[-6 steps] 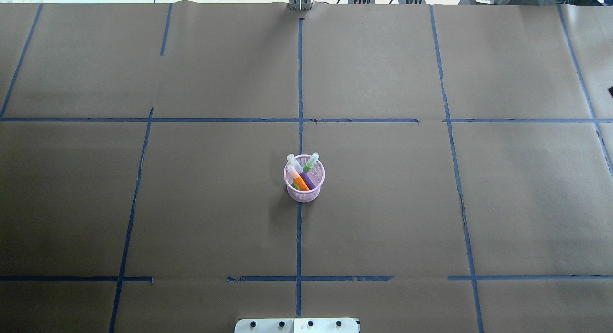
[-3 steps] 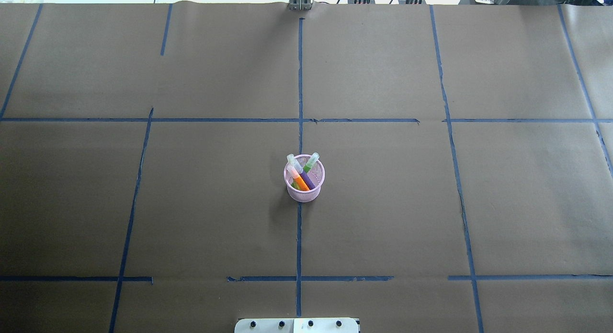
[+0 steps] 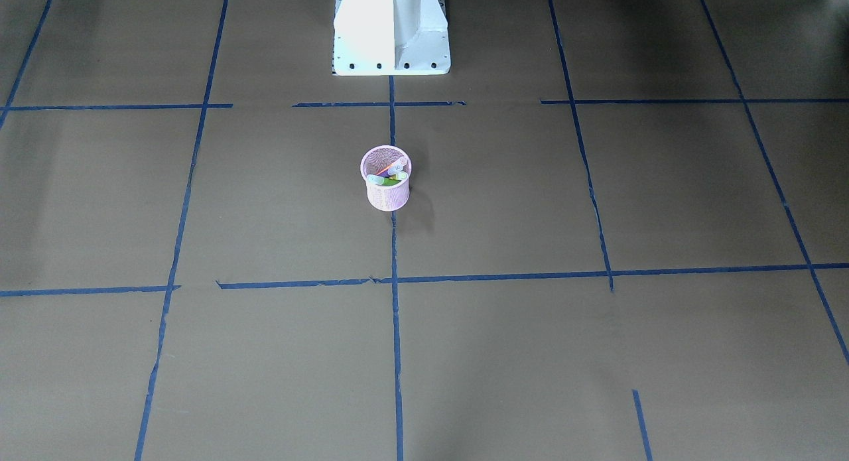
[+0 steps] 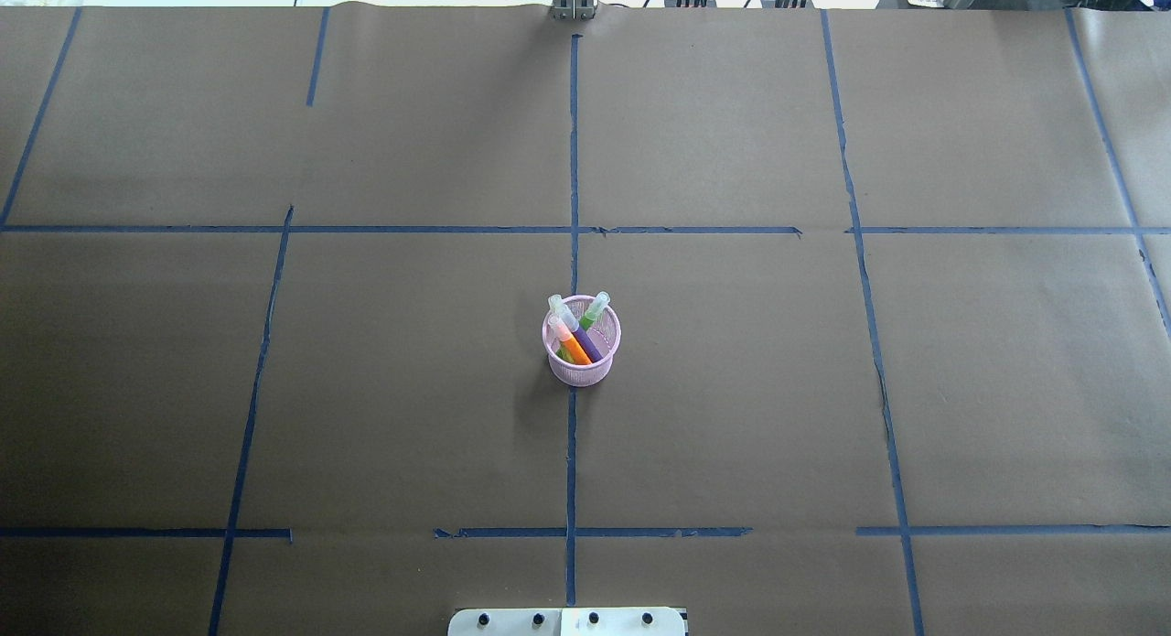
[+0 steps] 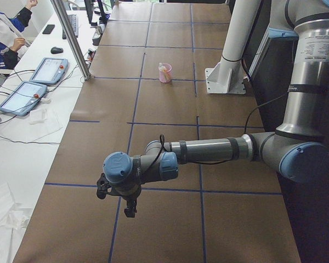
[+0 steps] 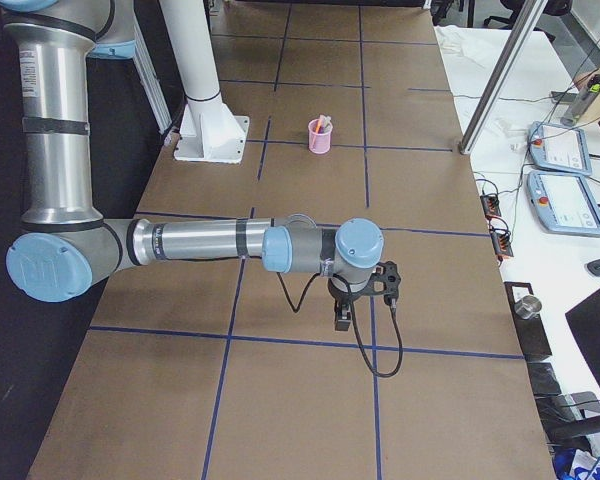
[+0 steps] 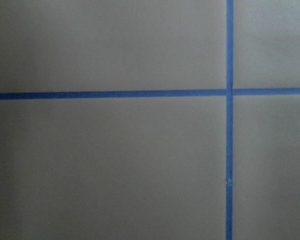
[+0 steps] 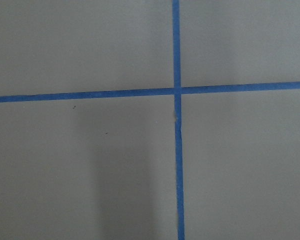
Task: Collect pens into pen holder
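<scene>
The pink mesh pen holder (image 4: 583,369) stands upright at the table's middle, on the centre tape line. The orange pen (image 4: 574,348), purple pen (image 4: 589,344) and green pen (image 4: 593,312) all lean inside it, pale caps up. The holder also shows in the front view (image 3: 387,196), the left view (image 5: 165,74) and the right view (image 6: 320,138). My left gripper (image 5: 130,208) hangs over the table's left end and my right gripper (image 6: 343,318) over its right end, both far from the holder. Both are open. The wrist views show only paper and tape.
Brown paper with blue tape lines (image 4: 573,160) covers the table. The robot's white base (image 3: 391,30) stands at the table's near edge. Tablets (image 5: 46,70) and a person (image 5: 3,33) are at a side bench beyond the table's far edge.
</scene>
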Motion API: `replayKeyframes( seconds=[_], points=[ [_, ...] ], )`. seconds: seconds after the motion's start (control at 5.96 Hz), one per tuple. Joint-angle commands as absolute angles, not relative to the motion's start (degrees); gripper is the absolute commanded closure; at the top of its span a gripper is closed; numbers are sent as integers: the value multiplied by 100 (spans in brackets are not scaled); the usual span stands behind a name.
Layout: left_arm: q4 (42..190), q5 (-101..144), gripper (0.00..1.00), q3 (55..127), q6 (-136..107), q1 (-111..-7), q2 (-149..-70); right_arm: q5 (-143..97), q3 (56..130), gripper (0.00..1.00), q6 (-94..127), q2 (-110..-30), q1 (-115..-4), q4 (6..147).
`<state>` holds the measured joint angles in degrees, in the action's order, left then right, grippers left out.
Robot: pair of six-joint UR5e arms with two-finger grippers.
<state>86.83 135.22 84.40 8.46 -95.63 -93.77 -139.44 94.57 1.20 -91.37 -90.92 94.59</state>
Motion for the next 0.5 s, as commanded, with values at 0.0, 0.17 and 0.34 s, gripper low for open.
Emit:
replayKeyframes(
  seconds=[0.0,0.17,0.34],
  points=[
    [8692,13509,0,8840,528,-9388,-9186,-13957,9212,0,-157,-9184,-9377,9457],
    [8692,13509,0,8885,449,-9308,-9158,-13957,9202,0,-193,-9272,-9465,9457],
    [8692,13509,0,8886,457,-9299,-9132,-13957,9220,0,-193,-9386,-9588,9448]
  ],
)
